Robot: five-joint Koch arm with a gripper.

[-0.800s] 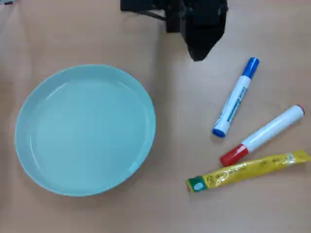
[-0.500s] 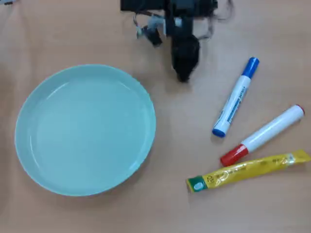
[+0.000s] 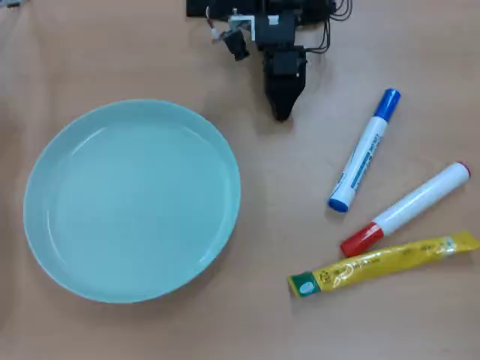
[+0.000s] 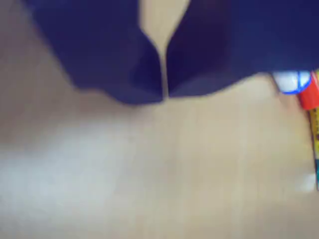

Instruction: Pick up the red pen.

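The red pen (image 3: 409, 208), a white marker with a red cap at its lower left end, lies slanted on the table at the right in the overhead view. Its red cap (image 4: 309, 95) peeks in at the right edge of the wrist view. My black gripper (image 3: 281, 111) hangs at the top centre, well up and left of the pen, over bare table. In the wrist view its two dark jaws meet tip to tip (image 4: 164, 94), shut and empty.
A blue-capped white marker (image 3: 364, 151) lies just left of the red pen. A flat yellow tube with a green tip (image 3: 382, 264) lies below it. A large pale teal plate (image 3: 217, 150) fills the left half of the table.
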